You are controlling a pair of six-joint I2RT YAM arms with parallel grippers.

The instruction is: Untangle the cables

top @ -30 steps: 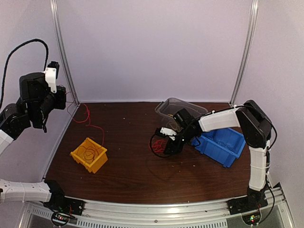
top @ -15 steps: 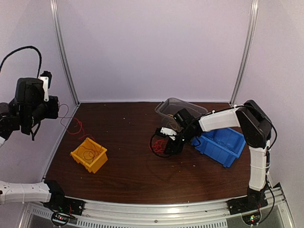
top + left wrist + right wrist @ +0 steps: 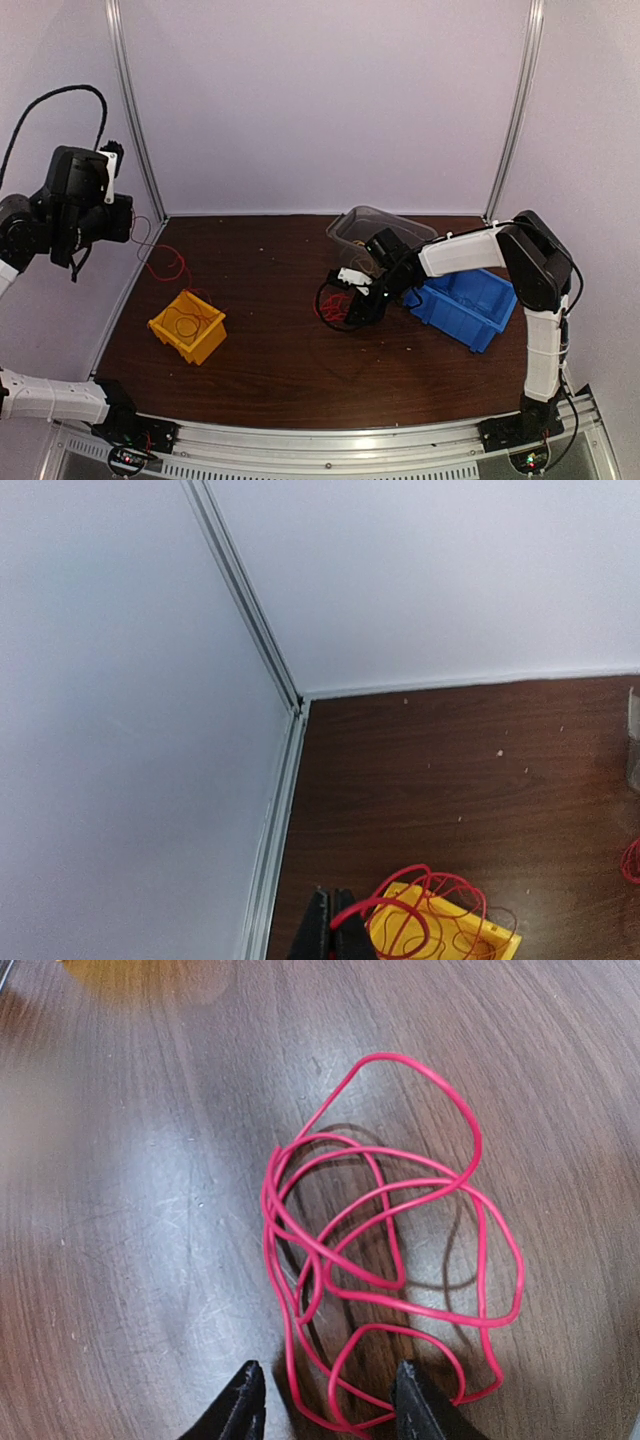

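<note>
**Surroundings.** The counter (image 3: pixel 270 370) is dark wood grain, closed in by pale walls with metal posts at the far corners. A yellow bin (image 3: pixel 187 325) sits near the left edge. A clear tub (image 3: pixel 375 225) stands at the far side, right of centre. A blue bin (image 3: pixel 465 305) lies just right of the tub and nearer, well apart from the yellow bin. In the top view the right arm crosses in front of the tub and over the left end of the blue bin, hiding part of each.

**Left gripper** (image 3: pixel 330 930). It stands high beyond the left edge of the counter, above and to the far left of the yellow bin. The jaws are closed on a red cable (image 3: pixel 362 907). From the jaws the cable arcs down into the yellow bin, where several loops lie coiled. In the top view a slack stretch hangs between gripper and bin along the left edge of the counter.

**Right gripper** (image 3: pixel 328 1405). It sits low over the middle of the counter, left of the blue bin and nearer than the tub. The jaws stand apart and clamp nothing. A red tangle (image 3: pixel 380 1250) lies flat on the counter directly ahead of the fingers, and its nearest loops run into the gap between them. Whether a finger touches a strand cannot be told. The tangle lies well apart from the yellow bin.
</note>
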